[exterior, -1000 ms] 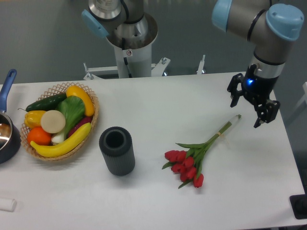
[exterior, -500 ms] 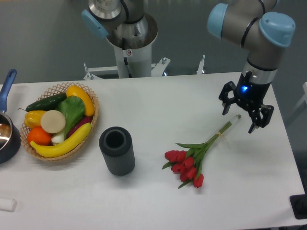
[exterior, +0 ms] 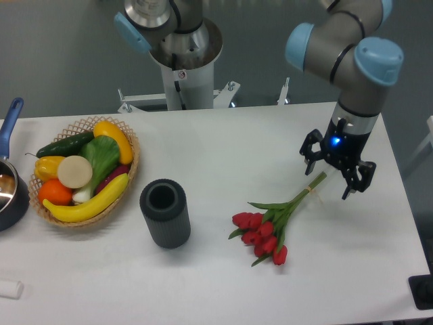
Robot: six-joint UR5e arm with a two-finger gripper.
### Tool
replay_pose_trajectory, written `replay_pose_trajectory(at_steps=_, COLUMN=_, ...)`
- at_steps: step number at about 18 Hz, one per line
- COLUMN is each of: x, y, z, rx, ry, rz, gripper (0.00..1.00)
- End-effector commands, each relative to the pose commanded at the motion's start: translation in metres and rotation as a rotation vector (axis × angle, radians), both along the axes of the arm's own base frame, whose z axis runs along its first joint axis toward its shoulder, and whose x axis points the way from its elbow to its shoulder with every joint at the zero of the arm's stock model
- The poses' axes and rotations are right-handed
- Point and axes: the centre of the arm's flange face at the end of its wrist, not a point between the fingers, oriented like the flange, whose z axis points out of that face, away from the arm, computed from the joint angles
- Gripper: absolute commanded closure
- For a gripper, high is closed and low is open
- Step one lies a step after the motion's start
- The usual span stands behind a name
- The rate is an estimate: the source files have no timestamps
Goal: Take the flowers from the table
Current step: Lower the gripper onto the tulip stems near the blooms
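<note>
The flowers, red tulips with green leaves and long pale-green bound stems, lie on the white table right of centre, stems pointing up and to the right. My gripper hangs open directly over the far end of the stems, one finger on each side of it. The tip of the stems is hidden behind the gripper. Nothing is held.
A dark grey cylindrical vase stands left of the flowers. A wicker basket of vegetables and fruit sits at the left, with a dark pot with a blue handle at the left edge. A small white object lies front left.
My gripper has moved left and down toward the table, from beside the stem tip to over the stems' end. It stays open. The flowers have not moved.
</note>
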Motion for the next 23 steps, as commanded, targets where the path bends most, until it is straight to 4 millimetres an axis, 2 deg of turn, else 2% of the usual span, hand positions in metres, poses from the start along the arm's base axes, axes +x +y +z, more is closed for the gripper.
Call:
replay_pose_trajectory(at_steps=7, x=-0.001, y=0.007, z=-0.014, rx=-0.015, ry=-0.003, rz=0.001, gripper=0.0)
replay_pose_trajectory(at_steps=10, x=0.004, y=0.002, z=-0.037, rx=-0.075, ry=-0.023, rz=-0.007, gripper=0.0)
replay_pose_trajectory(at_steps=13, x=0.007, y=0.001, z=-0.043, rx=-0.09, ry=-0.033, rz=-0.013, gripper=0.0)
replay_pose_trajectory(at_steps=15, x=0.009, y=0.001, z=-0.057, rx=-0.099, ry=-0.054, rz=-0.017, gripper=0.0)
replay_pose_trajectory(at_steps=18, x=0.012, y=0.007, z=-0.081, rx=-0.125, ry=-0.073, rz=-0.07, gripper=0.0)
replay_pose_trajectory(at_steps=23, x=0.02, y=0.015, z=-0.1, rx=-0.209, ry=-0.074, rz=-0.09, gripper=0.0)
